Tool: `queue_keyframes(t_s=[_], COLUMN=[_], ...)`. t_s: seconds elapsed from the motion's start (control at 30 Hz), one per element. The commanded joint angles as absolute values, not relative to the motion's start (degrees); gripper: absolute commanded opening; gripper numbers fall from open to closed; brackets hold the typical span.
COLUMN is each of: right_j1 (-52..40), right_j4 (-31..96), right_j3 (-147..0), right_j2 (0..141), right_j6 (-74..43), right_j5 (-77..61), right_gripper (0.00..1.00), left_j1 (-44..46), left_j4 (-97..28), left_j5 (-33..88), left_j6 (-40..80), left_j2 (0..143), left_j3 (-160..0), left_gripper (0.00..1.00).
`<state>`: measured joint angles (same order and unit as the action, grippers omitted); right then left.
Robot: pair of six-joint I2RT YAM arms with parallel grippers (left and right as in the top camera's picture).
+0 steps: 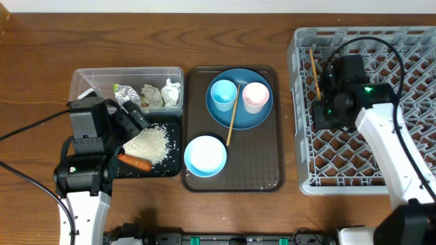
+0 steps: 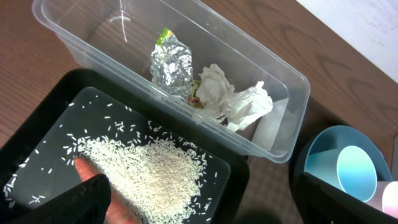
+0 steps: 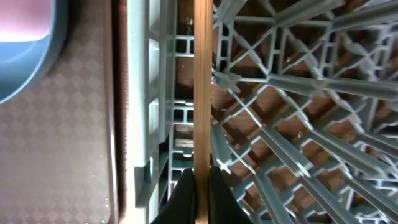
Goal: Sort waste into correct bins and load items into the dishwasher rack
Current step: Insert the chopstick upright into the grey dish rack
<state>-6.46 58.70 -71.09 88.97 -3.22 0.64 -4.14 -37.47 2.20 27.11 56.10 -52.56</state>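
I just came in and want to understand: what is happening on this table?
The right gripper is shut on one chopstick, holding it over the left side of the rack. The left gripper hangs open above the black tray, where rice and a carrot lie. Foil and tissues are in the tub. The plate, cups, bowl and other chopstick sit on the brown tray.

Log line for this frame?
left gripper: open over black tray | right gripper: shut on chopstick at dishwasher rack | second chopstick: across plate edge
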Motion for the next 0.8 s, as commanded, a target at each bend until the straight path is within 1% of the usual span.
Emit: queue_keyframes(t_s=[0.0,0.3,0.33,0.37,0.4,0.5,0.6,0.7,0.77], right_j1=[-6.1,-6.2,-6.2,-6.2,-6.3,-6.3,-6.3,-6.4,-6.3], right_j4=[58.2,57.8,57.8,57.8,57.8,57.9,57.9,57.9,57.9], right_j3=[-71.0,-71.0,-71.0,-71.0,-71.0,-71.0,-71.0,-71.0,-71.5], right_j2=[91.0,93.9,93.9,93.9,93.9,93.9,93.9,93.9,93.9], right_j6=[-3.4,-3.4,-3.4,-3.4,-3.4,-3.4,-3.4,-3.4,-3.9], right_j5=[-0.5,-0.5,-0.5,-0.5,-0.5,-0.5,-0.5,-1.1,-4.1], right_gripper=[0.01,0.02,0.07,0.22,0.31,0.49,0.52,0.49,0.48], left_j1=[-4.4,-4.4,-4.4,-4.4,-4.4,-4.4,-4.4,-4.4,-4.4], left_j4=[-37.5,-37.5,-37.5,-37.5,-37.5,-37.5,-37.5,-37.5,-37.5], left_j5=[1.9,1.9,1.9,1.9,1.9,1.9,1.9,1.9,1.9], left_j6=[26.6,26.6,26.6,26.6,26.6,26.6,26.6,26.6,26.6], left_j2=[56.1,56.1,56.1,56.1,56.1,56.1,56.1,56.1,56.1], left_j3=[-53.6,-53.6,-53.6,-53.6,-53.6,-53.6,-53.6,-53.6,-53.6], left_gripper=[0.95,0.95,0.95,0.95,0.95,0.95,0.95,0.95,0.95])
